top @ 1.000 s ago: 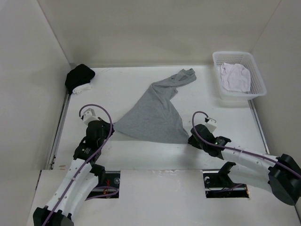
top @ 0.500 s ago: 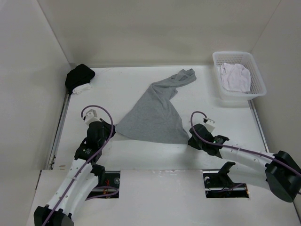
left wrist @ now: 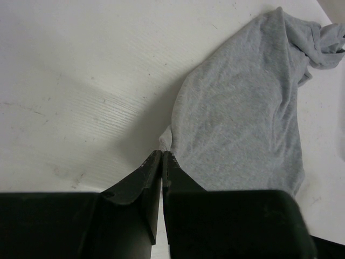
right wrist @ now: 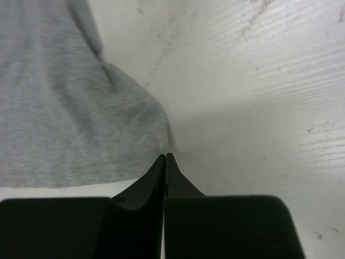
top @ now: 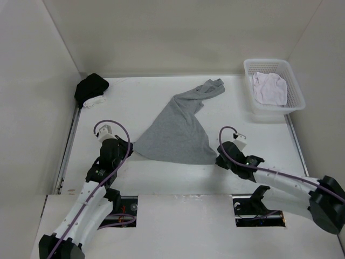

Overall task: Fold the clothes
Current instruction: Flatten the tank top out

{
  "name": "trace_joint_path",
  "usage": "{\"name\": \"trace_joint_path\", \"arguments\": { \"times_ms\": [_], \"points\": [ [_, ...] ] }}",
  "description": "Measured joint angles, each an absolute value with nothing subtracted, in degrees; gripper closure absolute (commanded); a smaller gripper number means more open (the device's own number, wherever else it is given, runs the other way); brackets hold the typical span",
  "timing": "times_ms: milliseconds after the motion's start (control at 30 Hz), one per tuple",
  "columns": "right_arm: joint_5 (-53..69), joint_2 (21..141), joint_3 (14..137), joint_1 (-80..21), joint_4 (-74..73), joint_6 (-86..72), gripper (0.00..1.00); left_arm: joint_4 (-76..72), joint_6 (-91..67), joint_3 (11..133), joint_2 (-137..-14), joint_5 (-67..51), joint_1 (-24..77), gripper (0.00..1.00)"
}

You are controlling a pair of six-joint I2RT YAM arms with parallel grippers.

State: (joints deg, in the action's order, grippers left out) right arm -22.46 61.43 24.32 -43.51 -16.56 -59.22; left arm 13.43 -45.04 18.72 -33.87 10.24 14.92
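Right gripper (right wrist: 165, 155) is clenched on one near corner of the grey knit garment (right wrist: 64, 108); left gripper (left wrist: 161, 153) pinches the opposite near corner. The cloth lies ahead of and between both, its long axis narrowing to a bunched end far beyond them.

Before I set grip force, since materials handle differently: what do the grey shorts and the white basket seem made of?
Grey shorts: soft knit, likely cotton jersey; matte, flecked heather surface, limp folds. Basket: probably rigid plastic; smooth white, slotted moulded walls holding their shape.
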Motion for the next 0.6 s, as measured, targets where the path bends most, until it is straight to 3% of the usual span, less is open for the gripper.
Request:
{"name": "trace_joint_path", "arguments": {
  "times_ms": [133, 267, 400, 600],
  "points": [
    [-27.9, 49.5, 26.9, -47.7, -20.7, -56.7, 1.00, 14.6, -45.9, 21.6, -33.8, 10.3, 15.6, 0.99],
    [-34.8, 41.3, 41.2, -51.8, -27.4, -50.8, 1.00, 14.7, -47.1, 31.6, -32.9, 11.1, 16.7, 0.99],
    [-43.4, 40.9, 64.6, -58.7, -31.0, -39.8, 1.00, 13.2, -47.2, 46.7, -32.6, 13.0, 16.8, 0.99],
    [-54.3, 49.6, 100.7, -69.5, -27.8, -17.0, 1.00, 8.6, -45.7, 71.5, -35.4, 15.5, 15.0, 0.99]
  ]
}}
